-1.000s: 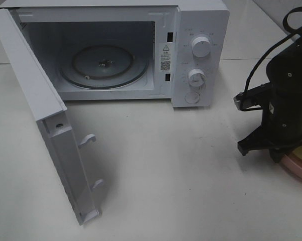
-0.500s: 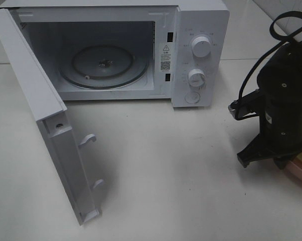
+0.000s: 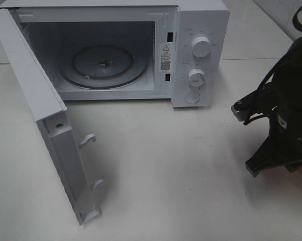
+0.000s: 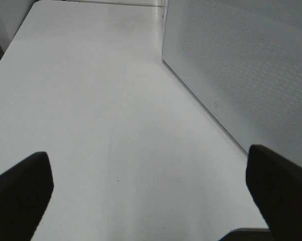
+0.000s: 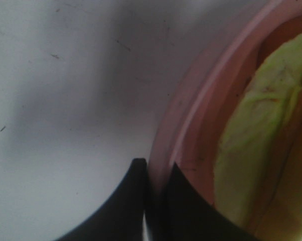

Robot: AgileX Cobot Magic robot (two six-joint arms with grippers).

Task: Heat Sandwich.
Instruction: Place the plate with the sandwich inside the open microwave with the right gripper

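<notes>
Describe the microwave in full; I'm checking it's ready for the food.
The microwave is a white box standing on the pale table. Its door is swung wide open, hinged on the left of the high view, with two latch hooks showing on its free edge. The cavity holds only a round glass turntable. The right-hand panel carries two knobs, one above the other, and a round button below. Nothing but the table touches it.

Sandwich [image 5: 251, 135] on a pink plate [image 5: 191, 115].
Pale yellow-green filling shows, with tan-orange crust beside it; it lies just inside the plate's rim.
</notes>
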